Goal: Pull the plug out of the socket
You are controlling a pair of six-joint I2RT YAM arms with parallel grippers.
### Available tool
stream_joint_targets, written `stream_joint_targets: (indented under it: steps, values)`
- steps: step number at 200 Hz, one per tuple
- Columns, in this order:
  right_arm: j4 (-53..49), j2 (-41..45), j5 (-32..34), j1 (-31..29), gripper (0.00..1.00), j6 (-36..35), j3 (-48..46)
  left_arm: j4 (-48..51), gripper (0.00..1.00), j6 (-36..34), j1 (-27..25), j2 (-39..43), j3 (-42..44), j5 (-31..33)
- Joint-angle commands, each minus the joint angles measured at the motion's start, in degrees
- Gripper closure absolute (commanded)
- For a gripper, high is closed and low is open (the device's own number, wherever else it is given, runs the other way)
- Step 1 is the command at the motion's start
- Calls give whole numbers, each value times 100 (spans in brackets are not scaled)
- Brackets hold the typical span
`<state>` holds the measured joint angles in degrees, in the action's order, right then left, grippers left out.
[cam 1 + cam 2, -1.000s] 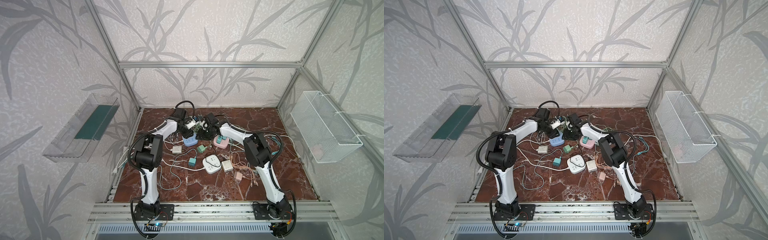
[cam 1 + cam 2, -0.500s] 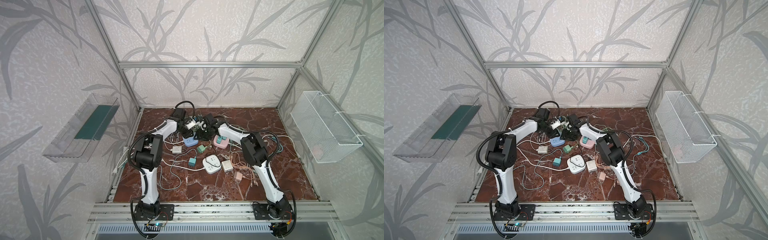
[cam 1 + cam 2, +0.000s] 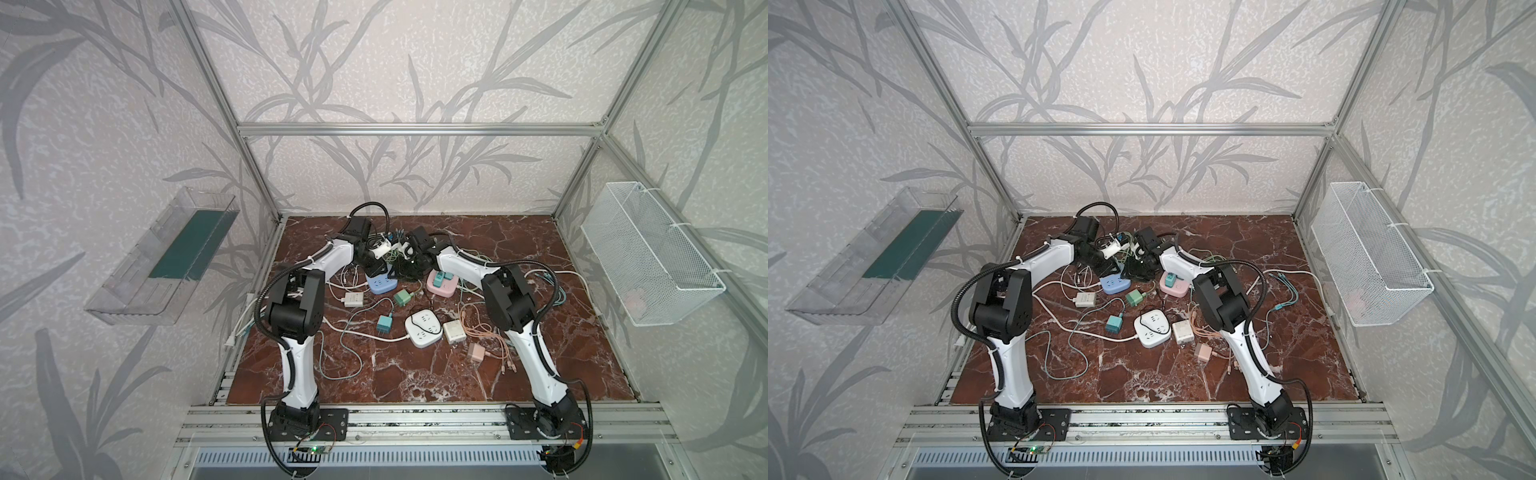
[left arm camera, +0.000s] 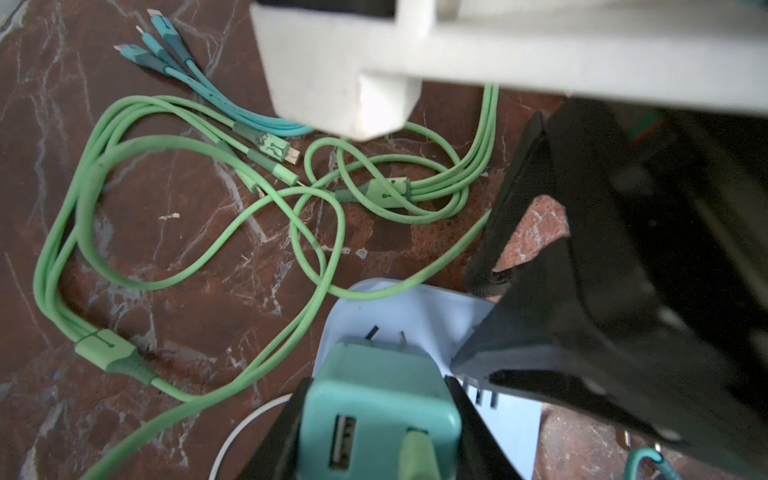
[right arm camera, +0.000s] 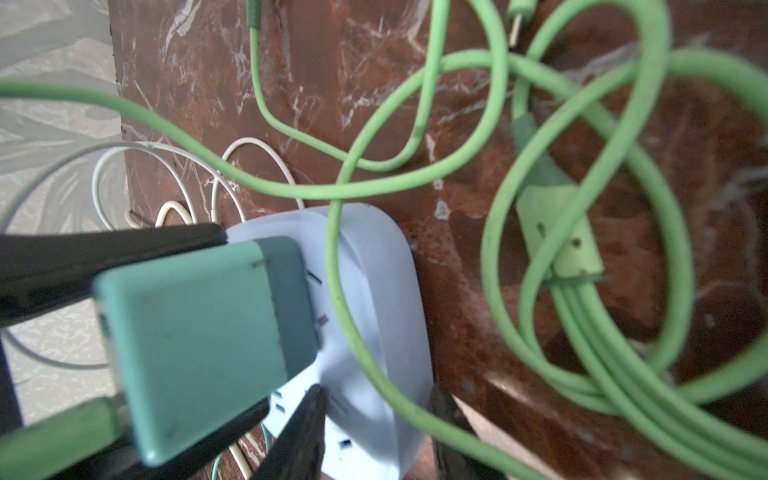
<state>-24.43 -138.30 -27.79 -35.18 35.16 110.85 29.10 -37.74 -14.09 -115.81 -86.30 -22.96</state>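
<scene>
The teal plug (image 5: 199, 332) is clenched between the fingers (image 4: 282, 432) of the left gripper (image 4: 378, 399), which press on its two flanks. Its long axis runs from the USB face to the prongs, and the prongs point at the face of the pale blue socket (image 4: 415, 307). Bare metal shows between plug body and socket, though I cannot tell whether the tips sit in the slots. A green cable (image 4: 166, 286) enters the plug's USB face and loops over the floor. The right gripper (image 5: 378, 399) grasps the socket, with one finger (image 5: 303, 432) on its top face and the other against its side wall.

In both top views the socket (image 3: 380, 286) lies on the red-brown marble floor (image 3: 498, 374), toward 11 o'clock from the middle. A pink socket (image 3: 442, 286) lies near it at 3 o'clock and a white socket (image 3: 424, 330) toward 5 o'clock. Leaf-patterned walls close the cell — a clear tray (image 3: 166, 257) hangs at 9 o'clock, a wire basket (image 3: 648, 253) at 3 o'clock.
</scene>
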Motion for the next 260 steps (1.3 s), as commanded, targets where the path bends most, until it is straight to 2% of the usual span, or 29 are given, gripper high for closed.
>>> stream_joint_targets:
  steps: [1, 49, 87, 146, 185, 260]
  values:
    - [-271, -103, 65, -78, 61, -77, -150, -12, 71, 7, -68, 376, 11, -535]
    - [-318, -39, 107, -130, 60, -107, -371, 37, 72, -115, -72, 455, 50, -527]
    - [-319, -100, 64, -130, 56, -33, -138, -18, 72, -120, -172, 430, 130, -584]
    - [-597, -213, 107, -132, 57, -153, 35, -586, 72, 253, -235, 472, 350, -648]
    - [-1048, -172, 507, -151, 62, -394, -60, -955, 74, 357, -235, 550, 361, -514]
    - [-1426, -240, 810, -147, 62, -475, 31, -927, 74, 39, -364, 696, 395, -226]
